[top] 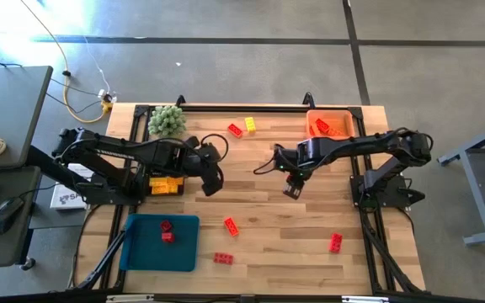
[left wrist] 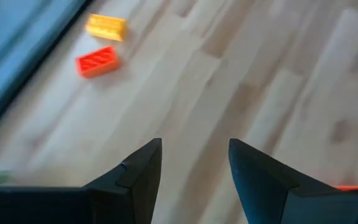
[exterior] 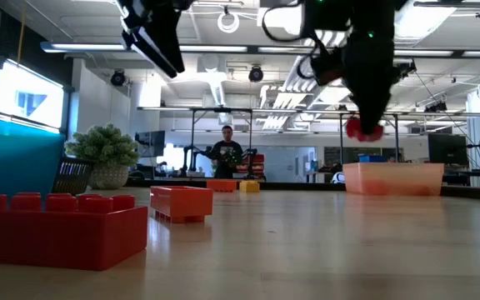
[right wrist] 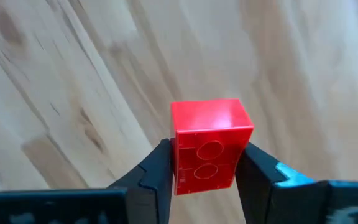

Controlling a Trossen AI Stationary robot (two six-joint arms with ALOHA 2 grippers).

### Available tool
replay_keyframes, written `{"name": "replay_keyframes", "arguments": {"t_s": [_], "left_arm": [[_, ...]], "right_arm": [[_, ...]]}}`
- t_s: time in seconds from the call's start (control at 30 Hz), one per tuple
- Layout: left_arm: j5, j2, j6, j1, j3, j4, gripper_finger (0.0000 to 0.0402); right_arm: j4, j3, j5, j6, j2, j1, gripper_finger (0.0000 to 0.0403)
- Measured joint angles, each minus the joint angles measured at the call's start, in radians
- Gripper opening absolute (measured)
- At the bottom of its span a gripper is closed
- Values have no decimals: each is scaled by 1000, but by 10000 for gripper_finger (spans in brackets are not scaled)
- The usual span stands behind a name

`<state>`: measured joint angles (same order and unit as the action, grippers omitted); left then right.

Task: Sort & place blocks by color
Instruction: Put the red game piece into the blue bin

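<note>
My right gripper (top: 293, 187) hangs over the middle of the wooden table, shut on a red block (right wrist: 210, 149), which also shows below the fingers in the low view (exterior: 363, 129). My left gripper (top: 213, 172) is open above the table left of centre, and bare wood lies between its fingers (left wrist: 194, 168). Loose blocks lie flat on the table: a red one (top: 235, 130) and a yellow one (top: 249, 124) at the back, an orange-red one (top: 231, 225), and red ones (top: 223, 257) (top: 335, 242) near the front. My right gripper pinches the red block by two opposite sides (right wrist: 178, 162) between its two fingers (right wrist: 154, 174). The fingers come from above and point down. The block is lifted clear of the table, with its free end sticking out past the fingertips.
An orange tray (top: 343, 114) with red blocks stands at the back right. A blue tray (top: 146, 252) holding two red blocks lies at the front left. A black container of yellow blocks (top: 165, 185) sits partly under my left arm. A green plant ball (top: 167, 120) stands at the back left.
</note>
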<state>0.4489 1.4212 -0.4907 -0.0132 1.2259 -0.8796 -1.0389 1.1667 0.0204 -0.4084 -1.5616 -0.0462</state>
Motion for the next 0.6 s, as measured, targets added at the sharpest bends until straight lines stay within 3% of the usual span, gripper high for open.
{"name": "replay_keyframes", "arguments": {"t_s": [0.2,0.6], "left_arm": [[-149,0,-3,-53,0,113,172],[-239,0,-3,-121,0,292,172]], "right_arm": [[4,98,-93,92,0,36,111],[45,156,-304,248,0,118,111]]}}
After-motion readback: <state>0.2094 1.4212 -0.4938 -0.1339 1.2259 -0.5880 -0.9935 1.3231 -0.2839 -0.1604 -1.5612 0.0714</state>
